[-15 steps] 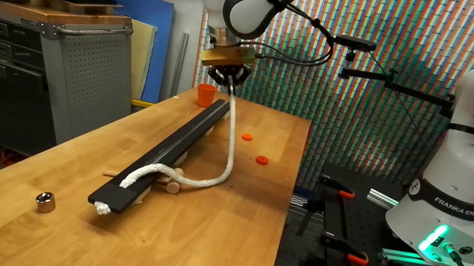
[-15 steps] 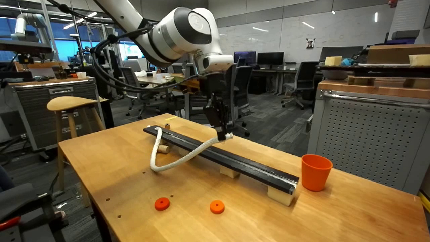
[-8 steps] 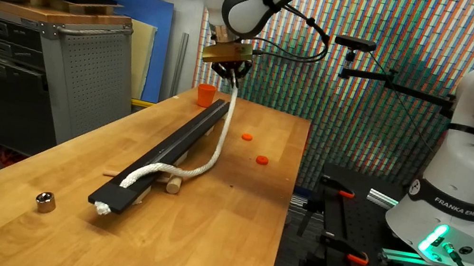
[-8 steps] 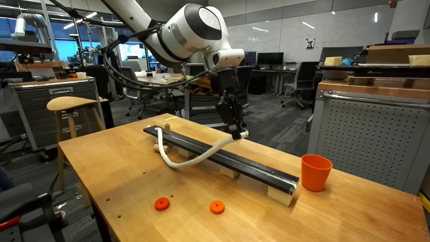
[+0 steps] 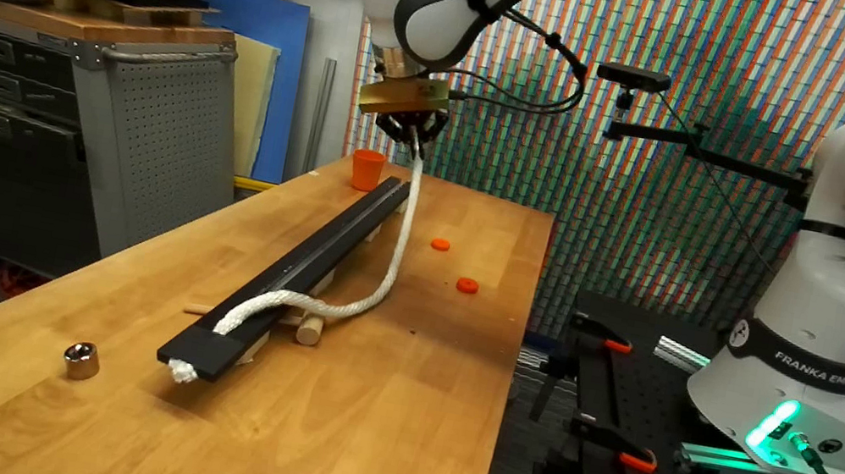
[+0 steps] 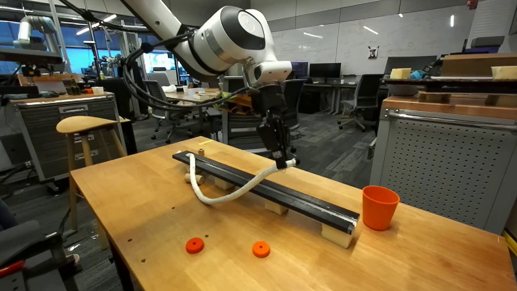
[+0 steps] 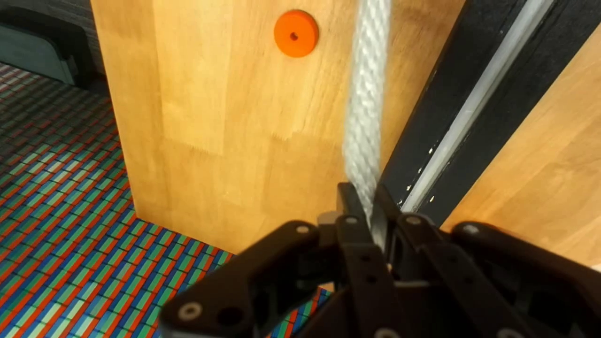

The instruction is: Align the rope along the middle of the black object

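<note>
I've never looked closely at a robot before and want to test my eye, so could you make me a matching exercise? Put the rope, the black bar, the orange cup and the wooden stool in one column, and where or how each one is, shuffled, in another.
Things
1. Rope
2. Black bar
3. Orange cup
4. Wooden stool

Places and states
A. Standing beside the table
B. Raised on pale blocks
C. Pinched between the robot's fingers
D. On the table, near one end of the bar

Right pairs: 1-C, 2-B, 3-D, 4-A
</note>
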